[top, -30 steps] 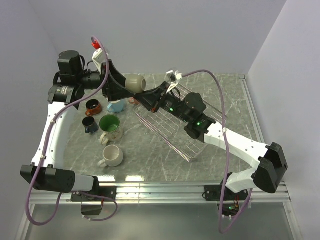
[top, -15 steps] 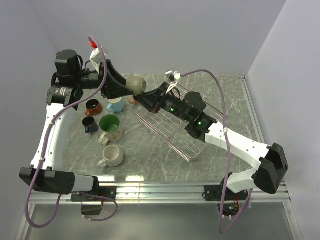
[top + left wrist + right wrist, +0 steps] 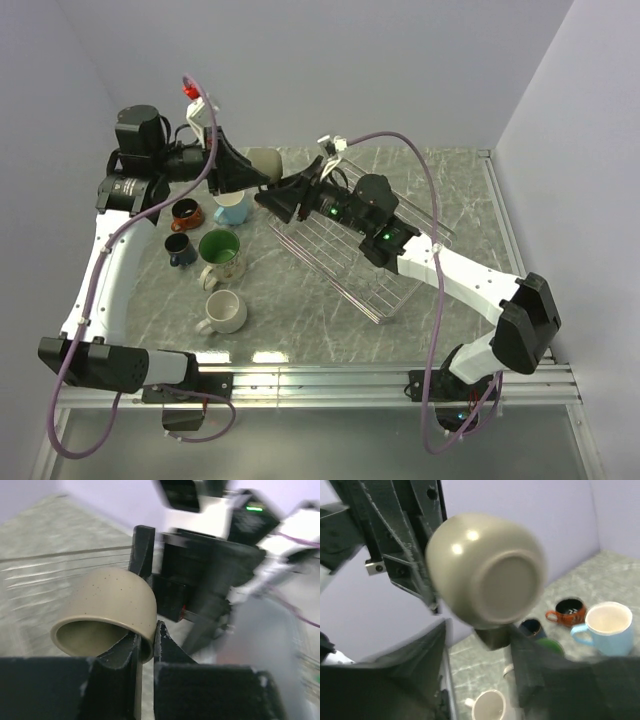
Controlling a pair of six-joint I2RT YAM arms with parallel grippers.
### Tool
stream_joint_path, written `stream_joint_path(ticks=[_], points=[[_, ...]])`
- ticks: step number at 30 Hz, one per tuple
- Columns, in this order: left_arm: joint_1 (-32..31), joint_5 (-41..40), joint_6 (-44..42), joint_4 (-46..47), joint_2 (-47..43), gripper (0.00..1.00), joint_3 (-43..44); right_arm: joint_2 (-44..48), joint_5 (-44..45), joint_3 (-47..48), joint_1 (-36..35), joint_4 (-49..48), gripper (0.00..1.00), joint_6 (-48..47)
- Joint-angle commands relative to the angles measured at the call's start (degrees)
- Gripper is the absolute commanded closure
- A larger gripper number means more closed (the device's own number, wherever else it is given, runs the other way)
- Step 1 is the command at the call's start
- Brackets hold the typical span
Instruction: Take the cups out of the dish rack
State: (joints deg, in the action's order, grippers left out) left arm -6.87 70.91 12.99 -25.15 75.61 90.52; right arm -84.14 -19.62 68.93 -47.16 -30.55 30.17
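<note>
Olive-grey mug (image 3: 263,160) held in the air between two grippers

The left gripper (image 3: 145,640) is clamped on the mug's rim, with one finger inside the mouth and one against the outer wall. This pinch holds the mug on its side with the opening turned toward the left wrist. The right gripper (image 3: 268,199) points at the mug's base from the other side. Its jaws stand apart with the mug's handle loose between them, so the left arm alone appears to carry the weight.

The position looks like a handover. The dish rack (image 3: 345,270) lies on the right arm's side of the table (image 3: 300,320), while the unloaded cups stand on the left. There the light blue mug (image 3: 232,208), orange-red mug (image 3: 185,212), dark blue mug (image 3: 180,247), cream floral mug (image 3: 220,252) and white mug (image 3: 224,312) are grouped upright, mouths up. Passing the mug across probably spares the right arm a long reach.

No cup shows in the visible part of the rack (the right arm covers some of it). The olive-grey mug may therefore be among the last to come out.
</note>
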Motion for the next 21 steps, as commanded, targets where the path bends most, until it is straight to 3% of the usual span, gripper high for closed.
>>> stream_joint_path(ticks=[1,4,8,16,21], points=[[-0.5,-17.5,-9.8,-7.4,-1.0,1.0,0.5,-0.5,5.7,2.6,-0.7,8.4,0.21,-3.6],[-0.5,-26.8,-16.6,-10.9,-1.3,1.0,-1.8,-0.9,8.6,1.5,-0.5,14.1,0.09,-5.3],[-0.5,-31.4,-22.0,-15.3,-1.9,1.0,-3.9,-2.2,9.8,0.6,-0.4,18.3,0.06,-6.0],[0.1,-55.1,-41.5,-36.2,-2.8,1.0,-4.8,1.2,11.0,-2.8,-0.5,21.6,0.05,-7.8],[6.8,-62.6,-48.6,-42.2,-5.6,1.0,-13.8,4.2,11.8,-6.2,-0.5,20.4,0.05,-8.0]])
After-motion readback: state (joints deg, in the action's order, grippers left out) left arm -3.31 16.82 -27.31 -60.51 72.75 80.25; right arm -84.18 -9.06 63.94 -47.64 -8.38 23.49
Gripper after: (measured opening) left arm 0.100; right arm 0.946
